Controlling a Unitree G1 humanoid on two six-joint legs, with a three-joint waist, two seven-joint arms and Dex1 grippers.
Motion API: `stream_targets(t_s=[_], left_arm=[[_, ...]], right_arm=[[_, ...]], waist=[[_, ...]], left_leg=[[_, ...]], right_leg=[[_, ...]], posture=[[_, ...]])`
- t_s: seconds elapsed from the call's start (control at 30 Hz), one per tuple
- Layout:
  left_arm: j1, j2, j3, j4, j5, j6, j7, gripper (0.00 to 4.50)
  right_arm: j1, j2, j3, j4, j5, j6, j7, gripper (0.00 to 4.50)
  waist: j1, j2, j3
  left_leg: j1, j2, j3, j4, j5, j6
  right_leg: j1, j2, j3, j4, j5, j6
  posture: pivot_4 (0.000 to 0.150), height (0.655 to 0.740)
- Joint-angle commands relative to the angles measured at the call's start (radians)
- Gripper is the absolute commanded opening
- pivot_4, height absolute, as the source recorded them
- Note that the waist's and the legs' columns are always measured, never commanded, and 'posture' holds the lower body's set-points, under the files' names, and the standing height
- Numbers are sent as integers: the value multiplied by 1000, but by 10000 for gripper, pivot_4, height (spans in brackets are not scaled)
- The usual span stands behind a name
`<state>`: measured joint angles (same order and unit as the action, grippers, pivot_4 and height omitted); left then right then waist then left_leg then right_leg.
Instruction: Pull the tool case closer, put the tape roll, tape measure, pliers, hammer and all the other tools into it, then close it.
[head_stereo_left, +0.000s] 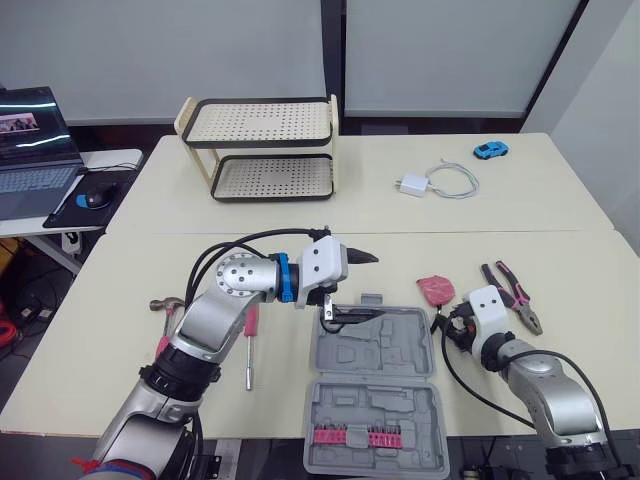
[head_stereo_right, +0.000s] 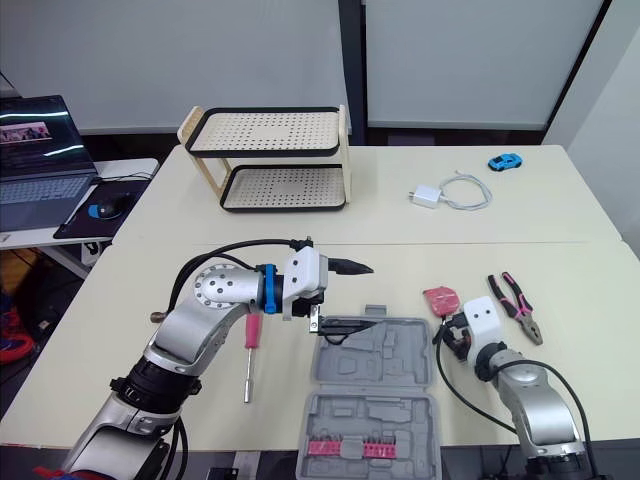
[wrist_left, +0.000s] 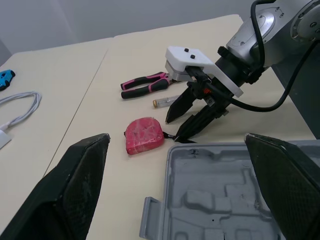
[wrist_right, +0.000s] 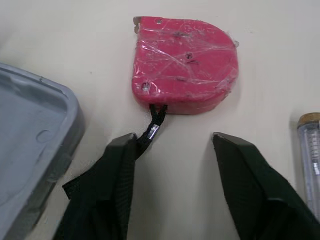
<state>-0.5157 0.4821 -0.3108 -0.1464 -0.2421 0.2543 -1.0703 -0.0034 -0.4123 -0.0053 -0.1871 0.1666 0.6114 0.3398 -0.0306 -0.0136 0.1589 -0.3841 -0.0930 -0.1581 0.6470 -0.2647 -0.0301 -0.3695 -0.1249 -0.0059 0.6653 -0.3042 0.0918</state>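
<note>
Picking up the tape measure, case open alongside

At the left the hammer (head_stereo_left: 166, 303) and the screwdriver (head_stereo_left: 251, 342) lie on the table, apart from the case; the left gripper (head_stereo_left: 378, 286) hangs spread wide and empty over the far edge of the open tool case (head_stereo_left: 375, 392); just right of the case lies the red tape measure (wrist_right: 185, 65), flat on the table, its strap trailing toward the right gripper (wrist_right: 175, 145), which is parted and empty, fingertips short of the body; the pliers (head_stereo_left: 513, 295) lie further right. My advice: push the right gripper forward until both fingers straddle the red body, not the strap; square up before closing, since the rounded side may slip; lift clear of the case rim before swinging over a tray pocket.
</note>
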Motion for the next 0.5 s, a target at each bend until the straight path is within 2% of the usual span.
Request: stream_targets(t_s=[0.03,0.13,0.5], left_arm=[[-12,-3,3,-34,3,-2,5,45000],[-8,4,5,-36,3,-1,2,45000],[10,12,0,-60,-13,20,-16,45000]], right_arm=[[-1,4,18,2,-21,-26,3,11432],[1,6,21,5,-29,-27,1,346],[56,-25,-27,-56,-10,7,23,346]], waist=[[0,0,0],[0,0,0],[3,0,0]], left_leg=[[0,0,0,0,0,0],[0,0,0,0,0,0],[0,0,0,0,0,0]], right_leg=[[0,0,0,0,0,0],[0,0,0,0,0,0],[1,0,0,0,0,0]], posture=[[1500,7400],[1500,7400],[1500,7400]])
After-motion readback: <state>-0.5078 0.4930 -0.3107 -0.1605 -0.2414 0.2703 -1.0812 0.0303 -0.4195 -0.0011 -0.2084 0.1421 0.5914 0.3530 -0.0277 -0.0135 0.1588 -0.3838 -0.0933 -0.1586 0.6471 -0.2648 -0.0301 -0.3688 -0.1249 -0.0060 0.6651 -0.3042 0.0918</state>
